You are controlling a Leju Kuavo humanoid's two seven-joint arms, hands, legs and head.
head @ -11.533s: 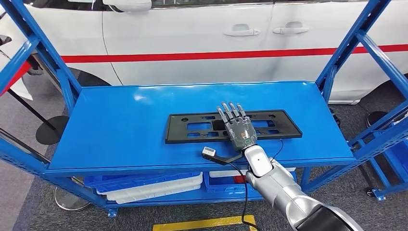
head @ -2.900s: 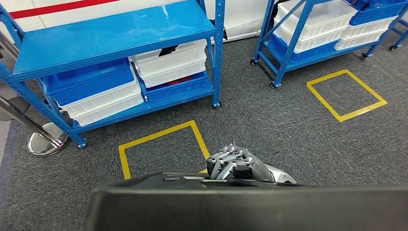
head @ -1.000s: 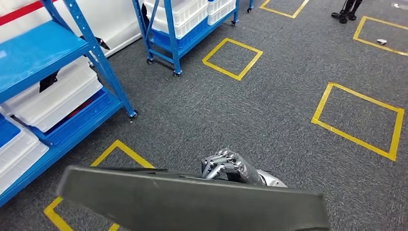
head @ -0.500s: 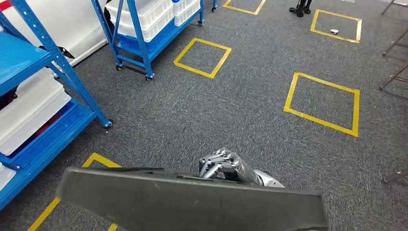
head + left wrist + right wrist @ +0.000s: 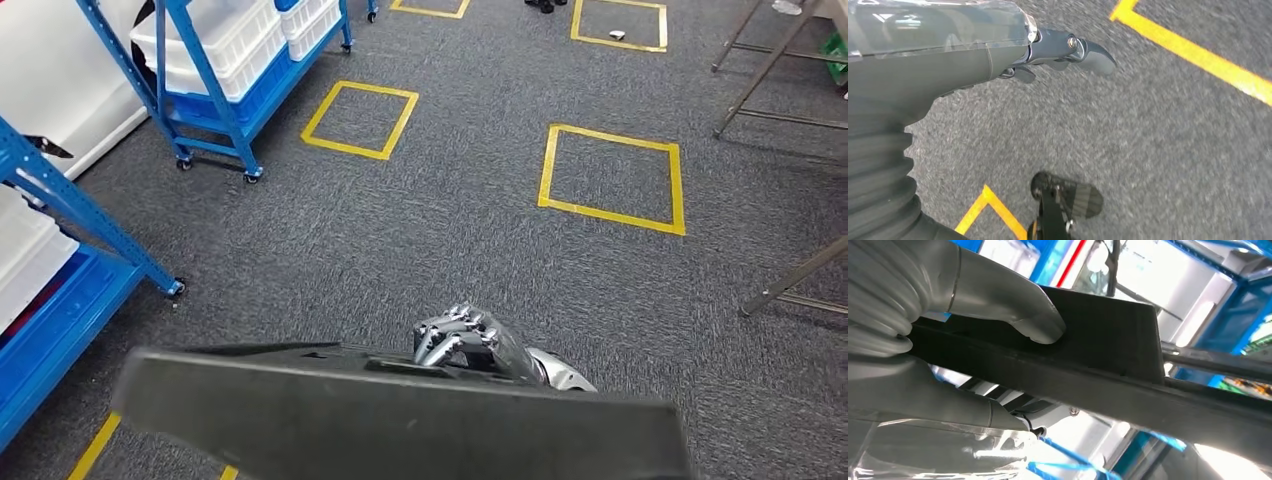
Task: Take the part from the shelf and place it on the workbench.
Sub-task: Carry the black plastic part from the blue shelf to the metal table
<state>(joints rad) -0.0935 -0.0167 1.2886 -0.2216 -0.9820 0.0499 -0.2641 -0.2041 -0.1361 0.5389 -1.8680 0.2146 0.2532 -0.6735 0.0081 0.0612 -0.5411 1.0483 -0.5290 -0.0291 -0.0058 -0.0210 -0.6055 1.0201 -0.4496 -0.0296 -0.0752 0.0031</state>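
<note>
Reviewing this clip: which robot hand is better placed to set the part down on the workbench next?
The right robot hand. It already grips the long flat black plastic part, its thumb pressed on the part in the right wrist view. The left robot hand hangs over the grey carpet floor, holding nothing.

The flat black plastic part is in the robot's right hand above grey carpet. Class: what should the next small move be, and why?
Probably keep turning and walking toward the workbench. The right hand grips the flat black plastic part over grey carpet, with no bench surface below, so releasing now would drop it.
</note>
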